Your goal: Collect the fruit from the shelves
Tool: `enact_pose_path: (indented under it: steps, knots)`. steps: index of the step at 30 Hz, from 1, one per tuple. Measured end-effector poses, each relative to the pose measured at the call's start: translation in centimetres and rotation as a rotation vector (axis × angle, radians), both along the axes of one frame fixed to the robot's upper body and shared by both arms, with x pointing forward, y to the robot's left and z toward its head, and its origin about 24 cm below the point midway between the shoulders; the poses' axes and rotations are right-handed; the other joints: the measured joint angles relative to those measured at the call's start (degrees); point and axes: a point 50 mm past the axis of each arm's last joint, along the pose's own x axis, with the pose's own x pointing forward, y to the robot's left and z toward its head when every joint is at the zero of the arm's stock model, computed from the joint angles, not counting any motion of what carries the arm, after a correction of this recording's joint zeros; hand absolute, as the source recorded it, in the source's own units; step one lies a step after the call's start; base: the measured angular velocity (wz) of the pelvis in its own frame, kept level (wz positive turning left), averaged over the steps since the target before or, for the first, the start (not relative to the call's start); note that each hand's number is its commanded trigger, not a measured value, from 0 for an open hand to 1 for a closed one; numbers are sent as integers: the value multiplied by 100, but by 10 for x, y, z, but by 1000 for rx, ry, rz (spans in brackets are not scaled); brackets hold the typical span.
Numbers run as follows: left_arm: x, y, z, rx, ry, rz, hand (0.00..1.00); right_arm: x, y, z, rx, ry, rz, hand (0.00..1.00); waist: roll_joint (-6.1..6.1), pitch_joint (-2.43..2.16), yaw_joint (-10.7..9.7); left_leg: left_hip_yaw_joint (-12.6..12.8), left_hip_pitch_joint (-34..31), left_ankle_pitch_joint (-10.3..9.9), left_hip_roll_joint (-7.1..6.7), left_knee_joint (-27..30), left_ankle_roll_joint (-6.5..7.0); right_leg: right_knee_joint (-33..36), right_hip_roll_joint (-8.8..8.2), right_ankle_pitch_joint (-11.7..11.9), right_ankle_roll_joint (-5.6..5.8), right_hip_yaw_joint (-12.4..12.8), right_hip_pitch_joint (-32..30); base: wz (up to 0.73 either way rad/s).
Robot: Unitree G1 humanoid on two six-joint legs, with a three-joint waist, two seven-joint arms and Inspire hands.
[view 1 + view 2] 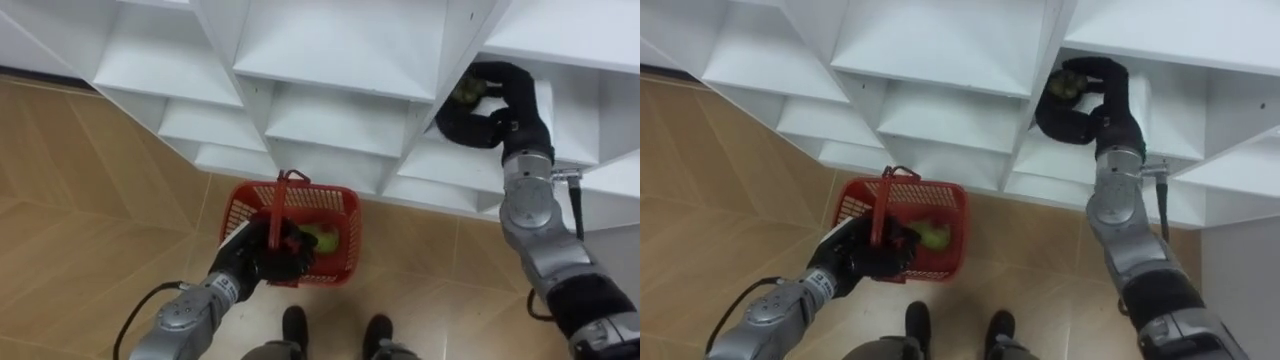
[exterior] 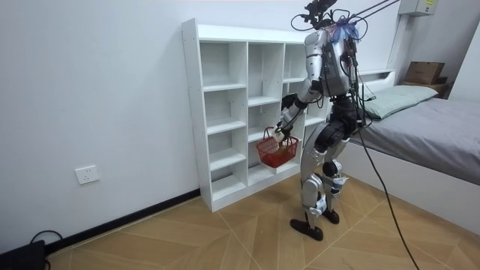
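My right hand [image 1: 480, 105] reaches into a compartment of the white closet [image 1: 330, 60] on the right side. Its fingers are curled round a greenish fruit [image 1: 464, 92], seen too in the right eye view [image 1: 1066, 82] in the same hand [image 1: 1080, 105]. My left hand [image 1: 275, 250] is shut on the handle of a red plastic basket [image 1: 335, 215], held low in front of the shelves. A green fruit [image 1: 322, 240] lies inside the basket [image 1: 940, 210]. In the room view I stand facing the closet [image 2: 225, 112] with the basket [image 2: 276, 150] at hip height.
The closet has several open white compartments above a wooden floor [image 1: 80, 200]. In the room view a bed [image 2: 427, 127] stands at the right behind me, and a wall socket [image 2: 87, 175] is at the left.
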Motion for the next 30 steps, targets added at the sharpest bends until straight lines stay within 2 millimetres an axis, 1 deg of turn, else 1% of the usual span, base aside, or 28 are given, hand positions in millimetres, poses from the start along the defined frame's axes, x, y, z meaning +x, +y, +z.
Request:
enact_pose_path:
  steps: [2,3,4,8,11,13,15,16,18,19,20,23,30]
  knots:
    - [0,-4,2,-15,-14,-6,100,-10,3,-8,18,5,21,100,11,-44,-22,12,47,0,10,30,0,-14,14,2,-2,29,61,-3]
    - [0,-5,3,-18,-20,-8,100,-12,3,-10,20,11,24,100,25,-58,-40,11,56,0,14,33,0,-19,17,3,-3,27,75,0]
    - [0,-7,5,-26,-31,-11,100,-16,3,-14,23,22,29,100,60,-100,-71,11,70,0,23,34,0,-43,29,12,-5,20,108,0]
    - [2,-6,11,-46,-70,4,100,-26,8,-27,46,57,36,100,66,-123,-94,22,221,1,60,22,-9,-77,69,40,-32,38,237,-3]
    - [2,-4,13,-59,-82,28,100,-30,12,-28,55,57,55,100,71,-130,-98,42,246,8,85,29,-22,-78,82,64,-61,34,250,-4]
    - [-2,-1,12,-64,-82,48,100,-38,16,-33,73,59,79,100,69,-145,-110,36,322,21,105,25,-41,-103,108,86,-81,24,340,0]
    - [-7,-1,10,-65,-77,54,100,-47,18,-38,83,75,92,100,78,-200,-96,30,372,29,128,8,-54,-174,143,111,-89,30,410,-2]
    - [-9,0,8,-61,-73,57,100,-52,21,-42,88,87,109,100,60,-234,-100,35,411,44,131,-31,-72,-192,152,129,-100,40,434,-3]
    - [-13,0,6,-60,-63,60,100,-58,26,-46,91,103,136,100,64,-246,-120,36,471,66,126,-74,-83,-192,155,130,-104,51,479,-2]
    - [-15,0,4,-55,-59,60,100,-59,29,-48,90,114,152,100,71,-251,-183,31,480,71,127,-77,-90,-192,162,131,-106,63,481,0]
    - [-17,1,3,-41,-57,58,100,-61,32,-50,83,125,174,100,75,-253,-242,25,475,79,129,-81,-95,-192,168,130,-109,65,478,0]
    - [-21,2,0,-28,-48,53,100,-66,34,-55,92,155,205,100,75,-253,-300,24,478,82,133,-83,-99,-196,185,131,-112,97,477,0]
    - [-22,6,0,-31,-48,77,100,-68,37,-55,102,172,253,100,73,-253,-402,30,526,91,123,-183,-110,-303,229,161,-101,167,510,-1]
